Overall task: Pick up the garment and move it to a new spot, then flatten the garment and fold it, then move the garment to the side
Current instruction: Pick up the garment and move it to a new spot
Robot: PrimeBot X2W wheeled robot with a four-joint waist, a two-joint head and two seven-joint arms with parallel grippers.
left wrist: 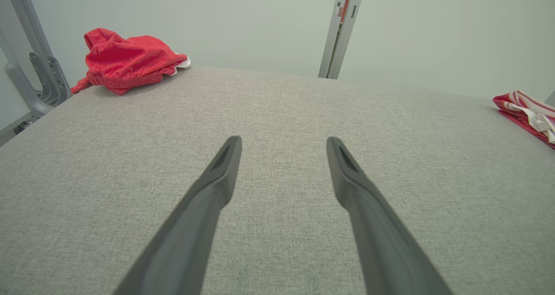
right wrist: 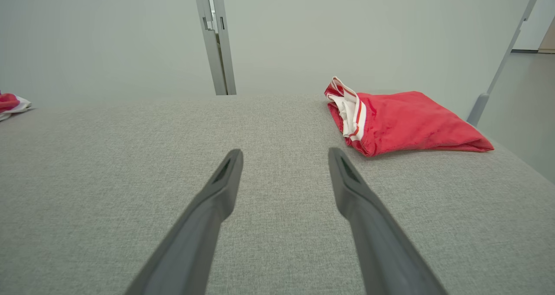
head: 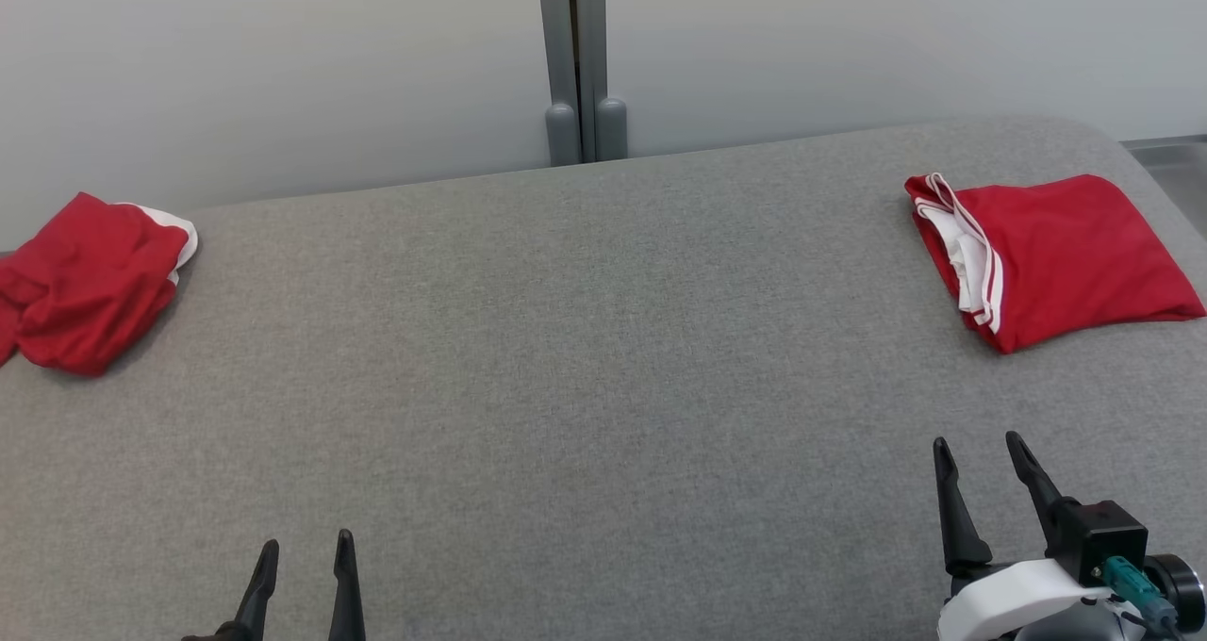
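While hovering empty, jaws apart, at the near edge of the table (head: 585, 339): left gripper (head: 307, 537), right gripper (head: 976, 438). At its far-left corner, crumpled garment (head: 85, 283); far-right, folded garment (head: 1066, 254). Likely step: pick-up, calling for a reach to the crumpled garment.

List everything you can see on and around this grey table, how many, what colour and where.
Crumpled garment: one, red with a white edge, far left of the table.
Folded garment: one, red with white stripes, far right of the table.
Table: one, grey fabric top, across the view.
Post: one, grey, behind the table's far edge, centre.
Left gripper: one, dark fingers, open, lower left.
Right gripper: one, dark fingers, open, lower right.
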